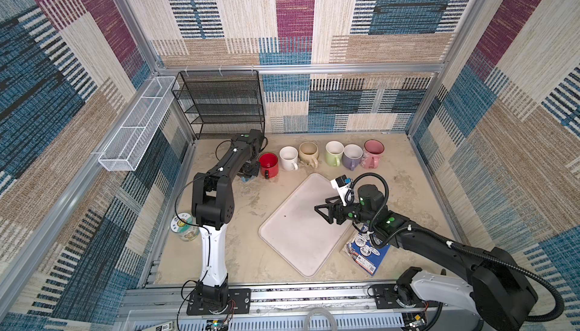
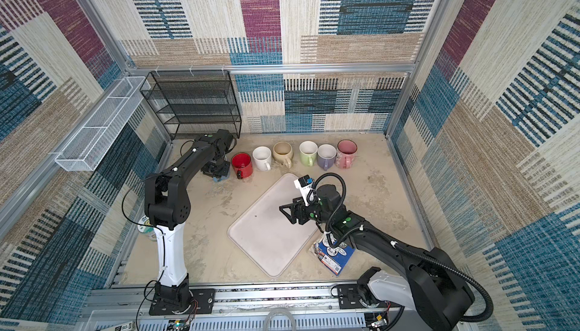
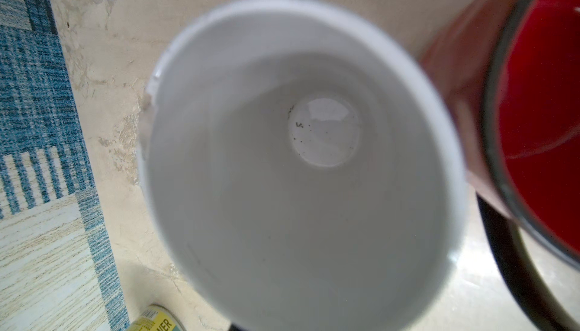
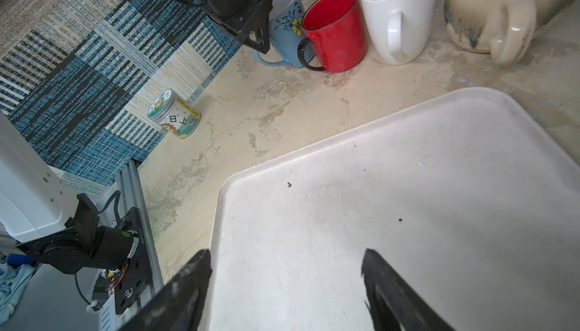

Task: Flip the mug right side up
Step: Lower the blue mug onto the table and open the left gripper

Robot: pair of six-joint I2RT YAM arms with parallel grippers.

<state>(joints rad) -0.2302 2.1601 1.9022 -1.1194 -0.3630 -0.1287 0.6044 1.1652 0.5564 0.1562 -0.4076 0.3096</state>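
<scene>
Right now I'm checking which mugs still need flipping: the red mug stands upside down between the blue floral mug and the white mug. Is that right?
Not quite. The red mug is right side up, with its open mouth facing up, as the right wrist view shows. The rest holds: it stands between the blue floral mug and the white mug.

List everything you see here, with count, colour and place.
blue floral mug: one, blue, left end of back row
other mugs: six, red, white, cream, green, lavender, pink, back row, upright
tray: one, off-white, centre
jar: one, yellow-green label, upright, front left
packet: one, blue, right of tray
mesh rack: one, black, back left
wire basket: one, white, left wall
left claw: one, black, closed on blue floral mug
right claw: one, black, open above tray
</scene>
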